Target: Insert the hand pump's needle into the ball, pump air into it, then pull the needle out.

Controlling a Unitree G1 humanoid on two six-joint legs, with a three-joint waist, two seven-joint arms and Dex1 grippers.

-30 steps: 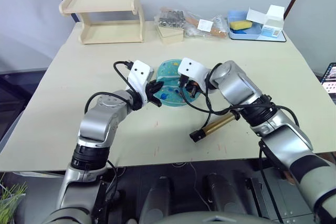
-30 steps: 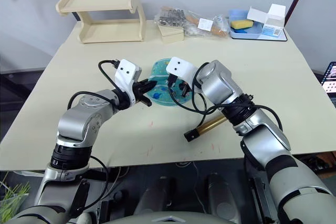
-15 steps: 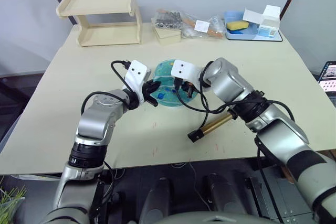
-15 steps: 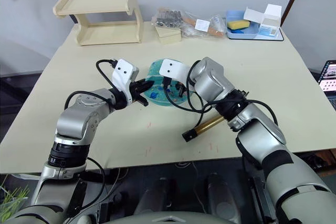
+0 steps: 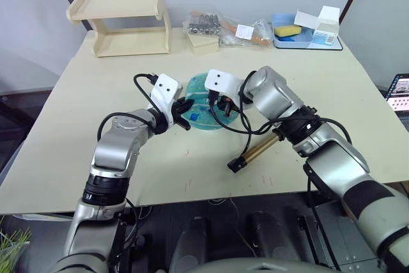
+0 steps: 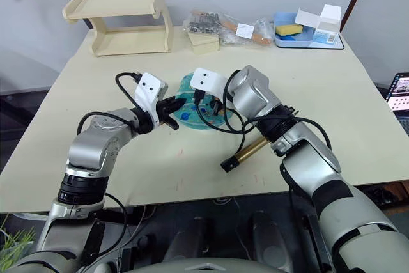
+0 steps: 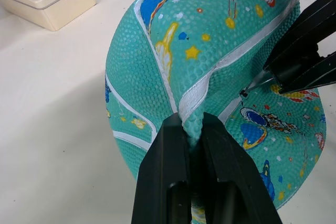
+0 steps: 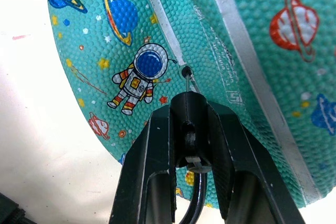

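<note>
Head view: pale desk (image 5: 77,113) against grey wall, wooden shelf (image 5: 124,22) far left, blue tray (image 5: 305,35) far right; ball (image 5: 206,102) mid-desk, hand pump (image 5: 259,151) nearer right. Left wrist: left pincer (image 7: 192,139) pinching ball's fold. Right wrist: right pincer (image 8: 190,116) clamping needle (image 8: 187,83) at ball's valve.

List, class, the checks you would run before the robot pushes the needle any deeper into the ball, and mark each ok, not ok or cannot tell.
1. Left hand pinches a fold of the ball: ok.
2. Right hand grips the needle's base: ok.
3. Needle tip meets the valve hole: ok.
4. Needle fully seated: cannot tell.
5. Ball inflated: not ok, creased and flattened.
6. Hand pump held for pumping: not ok, it lies on the table.
</note>
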